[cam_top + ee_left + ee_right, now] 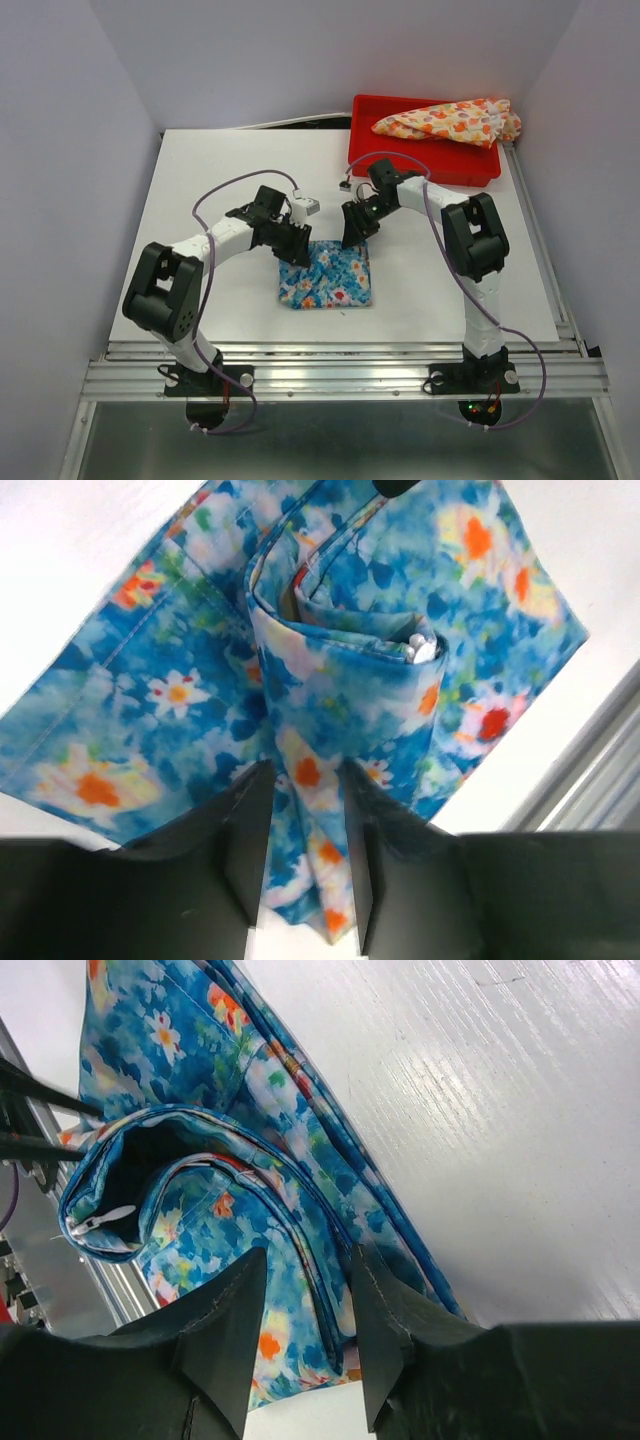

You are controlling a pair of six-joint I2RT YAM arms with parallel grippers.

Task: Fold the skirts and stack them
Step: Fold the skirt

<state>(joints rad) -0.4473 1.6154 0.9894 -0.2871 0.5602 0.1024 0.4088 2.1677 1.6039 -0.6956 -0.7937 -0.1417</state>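
The blue floral skirt (328, 278) lies folded near the middle of the white table. My left gripper (298, 252) is at its far left edge and my right gripper (352, 236) at its far right edge. In the left wrist view my left gripper (303, 770) is slightly open at a raised fold of the blue skirt (330, 660). In the right wrist view my right gripper (307, 1255) is partly open at the layered edge of the blue skirt (200, 1190). The cream-yellow skirt (450, 121) with orange flowers lies bunched in the red tray.
The red tray (425, 165) stands at the table's far right corner, just behind my right arm. Grey walls close in the table on three sides. An aluminium rail (340, 365) runs along the near edge.
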